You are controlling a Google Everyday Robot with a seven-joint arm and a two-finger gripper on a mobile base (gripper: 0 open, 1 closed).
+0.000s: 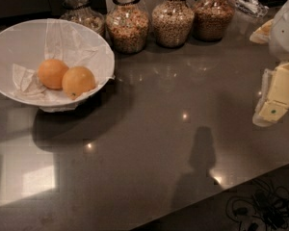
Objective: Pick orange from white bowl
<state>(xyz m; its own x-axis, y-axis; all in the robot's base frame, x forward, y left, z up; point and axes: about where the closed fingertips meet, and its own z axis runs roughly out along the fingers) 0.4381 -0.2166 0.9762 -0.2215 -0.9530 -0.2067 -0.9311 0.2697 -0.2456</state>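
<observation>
The white bowl [9, 42] stands at the far left of the dark counter, lined with crumpled white paper. Two round fruits lie in it side by side. The orange [78, 81], golden yellow-orange, is the right one, near the bowl's front right wall. A deeper pinkish-orange fruit [52, 73] touches it on the left. My gripper [274, 99], white and pale yellow, hangs at the right edge of the view above the counter. It is far to the right of the bowl and holds nothing that I can see.
Several glass jars of grains and cereal [127, 25] stand in a row along the back, the leftmost close behind the bowl. The counter's front edge [221, 196] runs diagonally at the lower right, with cables on the floor beyond.
</observation>
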